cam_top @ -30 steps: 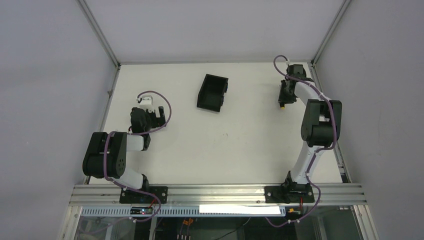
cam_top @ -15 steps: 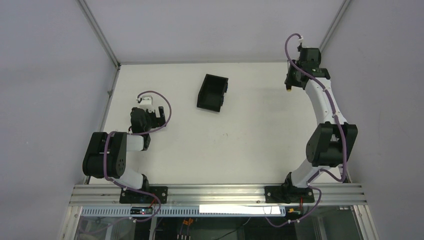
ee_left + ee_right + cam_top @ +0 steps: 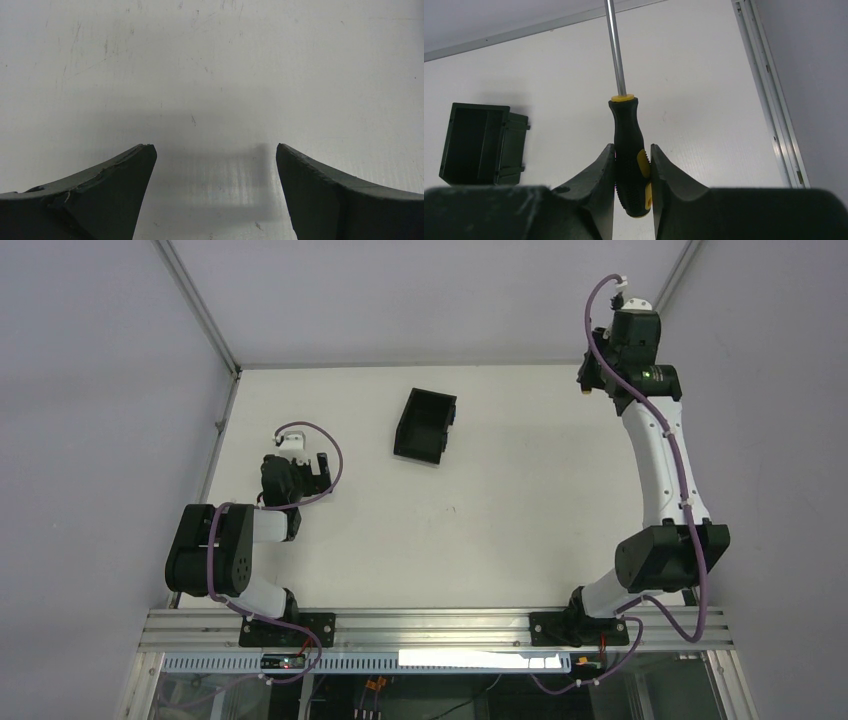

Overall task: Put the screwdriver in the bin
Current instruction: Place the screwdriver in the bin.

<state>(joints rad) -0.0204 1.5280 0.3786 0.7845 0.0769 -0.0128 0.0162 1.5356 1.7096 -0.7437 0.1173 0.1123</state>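
My right gripper (image 3: 632,155) is shut on the screwdriver (image 3: 627,145), pinching its black and yellow handle; the metal shaft points away from the wrist. In the top view the right gripper (image 3: 590,380) is raised high at the far right corner, a bit of the yellow handle showing at its left. The black bin (image 3: 426,425) stands open-topped at the far centre of the table, well left of the right gripper; it also shows at the left of the right wrist view (image 3: 481,144). My left gripper (image 3: 212,165) is open and empty, close above the table at the left (image 3: 320,468).
The white table (image 3: 480,530) is walled by grey panels with aluminium frame posts at the back corners. A metal rail (image 3: 769,100) runs along the table's right edge.
My right arm has risen and swung back to the far right corner with the screwdriver in its grip. The left arm and the bin have not moved.
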